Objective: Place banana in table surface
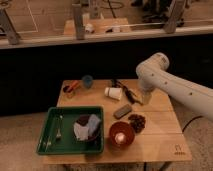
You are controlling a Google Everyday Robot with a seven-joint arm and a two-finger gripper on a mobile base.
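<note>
The light wooden table surface has a small dark logo at its front right corner. My white arm reaches in from the right. My gripper hangs well above the back right of the table. A slim pale yellow-brown shape, apparently the banana, lies just left of the gripper, beside the black elongated tool. I cannot tell whether the gripper touches it. The round orange fruit is hidden behind the arm.
A white paper cup lies on its side. A grey block, a dark cluster and a red-brown bowl sit mid-table. A green tray holds a bowl with cloth. A blue cup stands at the back.
</note>
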